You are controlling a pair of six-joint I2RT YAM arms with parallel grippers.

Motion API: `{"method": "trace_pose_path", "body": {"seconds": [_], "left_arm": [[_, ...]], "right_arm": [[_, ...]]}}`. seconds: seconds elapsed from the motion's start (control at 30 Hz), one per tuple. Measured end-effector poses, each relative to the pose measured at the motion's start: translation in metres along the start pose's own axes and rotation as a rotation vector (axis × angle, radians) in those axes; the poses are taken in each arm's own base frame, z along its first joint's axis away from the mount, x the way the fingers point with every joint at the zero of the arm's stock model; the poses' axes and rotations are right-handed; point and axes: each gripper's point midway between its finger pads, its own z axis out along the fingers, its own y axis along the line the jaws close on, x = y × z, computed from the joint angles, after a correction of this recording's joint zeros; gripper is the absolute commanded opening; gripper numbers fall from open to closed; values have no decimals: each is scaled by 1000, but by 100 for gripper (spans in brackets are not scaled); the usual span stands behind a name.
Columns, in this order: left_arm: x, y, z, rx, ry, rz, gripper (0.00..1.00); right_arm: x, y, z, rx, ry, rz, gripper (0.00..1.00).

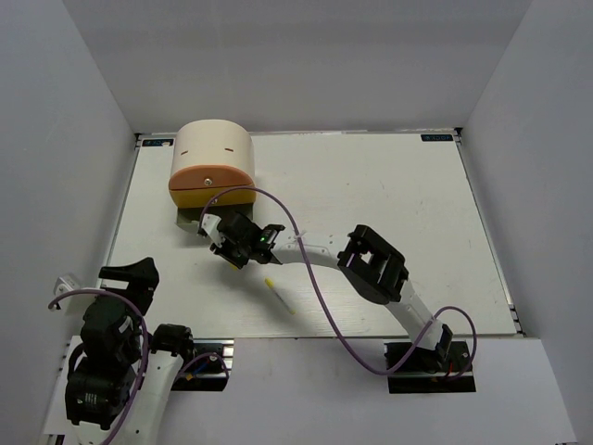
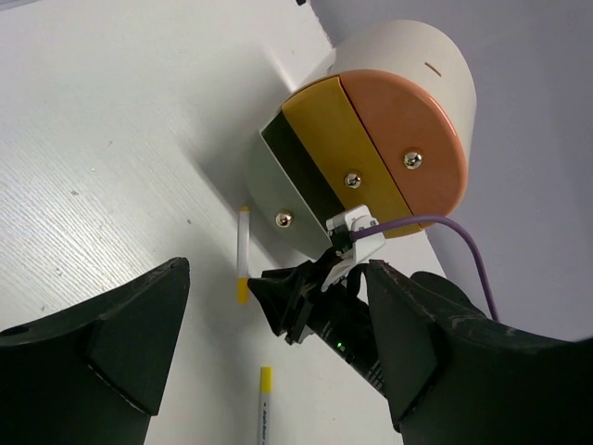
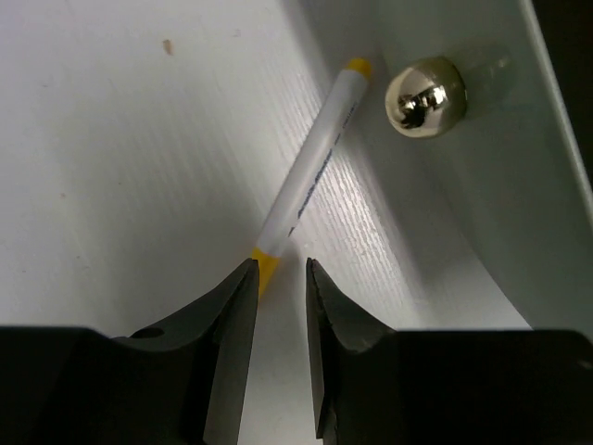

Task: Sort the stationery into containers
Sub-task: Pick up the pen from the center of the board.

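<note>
A beige half-cylinder cabinet [image 1: 211, 148] stands at the far left, with an orange drawer front [image 2: 408, 148], a yellow one [image 2: 324, 139], and a pale bottom drawer [image 2: 278, 190] pulled out. A thin white pen [image 3: 310, 171] with yellow tips lies on the table beside that drawer's front, below its knob [image 3: 426, 88]; it also shows in the left wrist view [image 2: 244, 250]. My right gripper [image 3: 280, 264] is just above the pen's near yellow end, jaws a narrow gap apart, nothing between them. A second pen [image 1: 278, 295] lies nearer. My left gripper [image 2: 278, 269] is open and empty.
The right arm [image 1: 371, 264] stretches across the table middle with its purple cable [image 1: 315, 278] looping over it. The left arm [image 1: 120, 324] is folded at the near left corner. Grey walls enclose the white table [image 1: 389, 204] on three sides.
</note>
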Motion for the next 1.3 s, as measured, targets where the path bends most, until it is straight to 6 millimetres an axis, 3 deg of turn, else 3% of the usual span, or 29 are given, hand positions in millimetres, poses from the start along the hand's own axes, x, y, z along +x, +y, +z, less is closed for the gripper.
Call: {"method": "trace_pose_path", "body": {"seconds": [0.73, 1.13, 1.3], "left_arm": [[4, 3, 1, -12, 14, 9, 87], [9, 4, 3, -12, 32, 13, 87], [11, 3, 2, -7, 40, 12, 87]], "right_arm": [[3, -2, 9, 32, -1, 80, 32], [2, 9, 10, 13, -1, 91, 32], [11, 12, 18, 8, 13, 92, 32]]}}
